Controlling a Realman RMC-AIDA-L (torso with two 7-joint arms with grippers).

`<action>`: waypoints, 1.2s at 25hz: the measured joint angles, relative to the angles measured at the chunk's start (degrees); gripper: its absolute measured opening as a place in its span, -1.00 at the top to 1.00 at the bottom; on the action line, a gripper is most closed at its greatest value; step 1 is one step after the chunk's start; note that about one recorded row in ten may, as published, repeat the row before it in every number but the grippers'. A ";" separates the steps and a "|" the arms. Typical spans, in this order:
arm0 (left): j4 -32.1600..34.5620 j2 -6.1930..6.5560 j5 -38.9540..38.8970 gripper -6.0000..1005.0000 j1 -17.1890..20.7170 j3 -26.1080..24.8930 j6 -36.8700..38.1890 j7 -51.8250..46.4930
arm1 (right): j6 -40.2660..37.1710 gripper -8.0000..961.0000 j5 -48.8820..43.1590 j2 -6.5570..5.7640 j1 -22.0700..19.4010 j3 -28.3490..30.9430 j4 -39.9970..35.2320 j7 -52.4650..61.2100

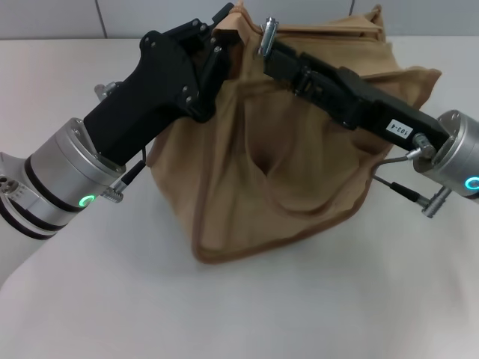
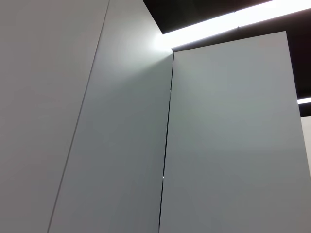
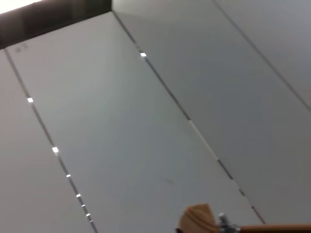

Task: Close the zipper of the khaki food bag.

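The khaki food bag (image 1: 299, 172) stands slumped in the middle of the white table. My left gripper (image 1: 224, 28) comes in from the left and is shut on the bag's top left corner. My right gripper (image 1: 268, 36) reaches across the bag's top from the right, its silver fingertips partly open at the left end of the zipper (image 1: 329, 31), close to the left gripper. The slider is hidden between them in the head view. The right wrist view shows a tip of khaki fabric (image 3: 197, 218) with a small silver metal piece (image 3: 223, 221) beside it. The left wrist view shows only wall panels.
The white table (image 1: 247, 314) spreads in front of and around the bag. A grey wall runs behind it. Both black forearms cross above the bag's upper half.
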 joint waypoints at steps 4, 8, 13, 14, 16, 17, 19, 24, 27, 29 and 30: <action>0.01 0.00 0.00 0.83 0.00 0.03 0.00 0.00 | 0.88 0.06 0.15 -0.08 -0.54 0.16 -0.10 1.24; -0.07 -0.01 0.00 0.82 -0.02 0.16 -0.06 0.00 | -2.00 0.06 0.08 -0.12 -0.13 -0.27 -0.20 1.27; -0.42 0.00 0.00 0.82 0.05 0.21 0.06 0.00 | -4.45 0.06 -0.23 -0.08 0.37 -0.50 -0.68 1.31; -0.58 -0.01 0.00 0.82 0.08 0.22 0.06 0.00 | -4.34 0.06 -0.20 -0.08 0.38 -0.50 -0.81 1.39; -0.70 0.00 0.00 0.82 0.12 0.22 0.06 0.00 | -3.45 0.06 0.00 -0.06 0.36 -0.22 -0.92 1.53; -0.70 0.00 0.00 0.82 0.12 0.22 0.06 0.00 | -3.45 0.06 0.00 -0.06 0.36 -0.22 -0.92 1.53; -0.70 0.00 -0.03 0.81 0.09 0.22 -0.05 0.01 | -3.01 0.06 0.02 -0.04 0.42 -0.08 -0.92 1.74; -0.70 0.00 -0.05 0.81 -0.07 0.22 -0.25 0.00 | -4.23 0.06 -0.40 0.12 2.08 -2.53 -1.00 3.29; -0.72 0.00 -0.06 0.81 -0.09 0.22 -0.32 0.00 | -2.40 0.06 -0.10 0.15 1.80 -2.95 -1.03 3.29; -0.76 0.00 -0.06 0.80 0.01 0.21 -0.31 0.00 | -1.89 0.06 0.26 0.16 1.02 -2.64 -1.09 3.40; -0.77 0.00 -0.05 0.80 0.07 0.20 -0.31 0.00 | -1.88 0.06 0.33 0.17 0.68 -2.47 -1.14 3.43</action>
